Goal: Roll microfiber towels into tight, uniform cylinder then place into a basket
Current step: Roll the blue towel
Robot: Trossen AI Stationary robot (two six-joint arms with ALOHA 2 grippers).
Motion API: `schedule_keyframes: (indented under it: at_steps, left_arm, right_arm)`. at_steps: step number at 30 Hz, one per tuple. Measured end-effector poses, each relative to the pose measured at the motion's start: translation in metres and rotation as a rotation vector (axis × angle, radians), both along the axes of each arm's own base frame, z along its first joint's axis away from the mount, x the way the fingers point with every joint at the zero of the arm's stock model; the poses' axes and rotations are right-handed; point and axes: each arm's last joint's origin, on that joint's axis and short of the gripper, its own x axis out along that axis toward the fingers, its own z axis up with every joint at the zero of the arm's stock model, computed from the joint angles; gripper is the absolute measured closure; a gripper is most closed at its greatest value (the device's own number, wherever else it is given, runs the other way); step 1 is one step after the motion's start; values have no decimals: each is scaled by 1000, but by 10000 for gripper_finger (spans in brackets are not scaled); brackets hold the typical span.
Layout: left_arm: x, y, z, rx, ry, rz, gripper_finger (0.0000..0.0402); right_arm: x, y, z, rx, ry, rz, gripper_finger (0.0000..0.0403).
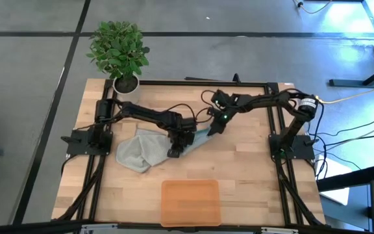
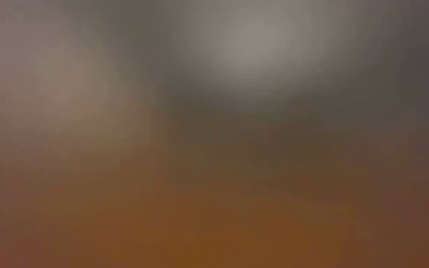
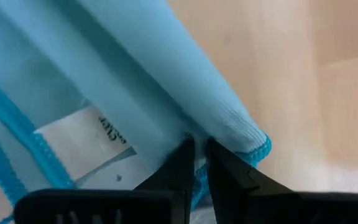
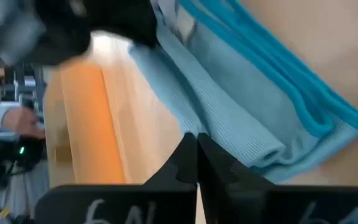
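Wooden surface (image 1: 252, 175) edged by a dark frame, with both dark arms reaching in toward its middle. Near the front edge, well apart from the arms, the shallow orange basket (image 1: 190, 202), seen again as an orange band in the right wrist view (image 4: 86, 124). Left of centre, the light grey towel (image 1: 135, 153), crumpled in a loose heap and lying beside the left arm. At the back left corner, a leafy green plant (image 1: 118, 49) in a white pot (image 1: 126, 83).

At the middle of the surface, the pale blue towel (image 1: 200, 138), stretched in a narrow band between the two tools, folded lengthwise with a brighter blue stitched hem and a white label showing in the left wrist view (image 3: 166, 81).

Left tool (image 1: 176, 150) down on the near end of the blue towel, fingers (image 3: 179, 171) almost together and pinching a fold of the cloth by its hemmed corner. Right tool (image 1: 214, 127) at the far end of the same towel, fingers (image 4: 185, 163) fully closed, tips touching each other against a folded edge of the fabric; cannot tell whether any cloth is caught between them.

Low view blurred to brown and grey, nothing to make out there.
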Motion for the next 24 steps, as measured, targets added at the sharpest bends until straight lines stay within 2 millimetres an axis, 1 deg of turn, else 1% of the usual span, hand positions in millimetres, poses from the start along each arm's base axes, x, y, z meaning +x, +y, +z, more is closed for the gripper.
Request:
schedule_keyframes:
  at_steps: [2, 5, 9, 11, 14, 20, 24]
  left_arm:
    - [-3, -3, -6, -35, -13, -6, 363]
    - [-5, -9, -10, -41, -10, -20, 363]
    - [-5, -18, -11, -49, -16, -49, 363]
    - [-4, -22, -11, -50, -22, -69, 363]
    - [-4, -26, -11, -48, -24, -80, 363]
    - [-4, -26, -11, -44, -32, -83, 363]
    - [-2, -26, -11, -42, -48, -87, 363]
  right_arm:
    - [-2, 7, -2, 16, 40, 31, 402]
    - [-2, 18, -4, 38, 82, 69, 402]
    - [2, 28, -2, 61, 53, 113, 402]
    - [5, 28, -1, 61, 47, 92, 402]
    - [9, 24, -1, 17, 64, 13, 402]
    - [11, 21, -2, -79, 84, -60, 401]
    - [12, 19, 0, -43, 47, -43, 401]
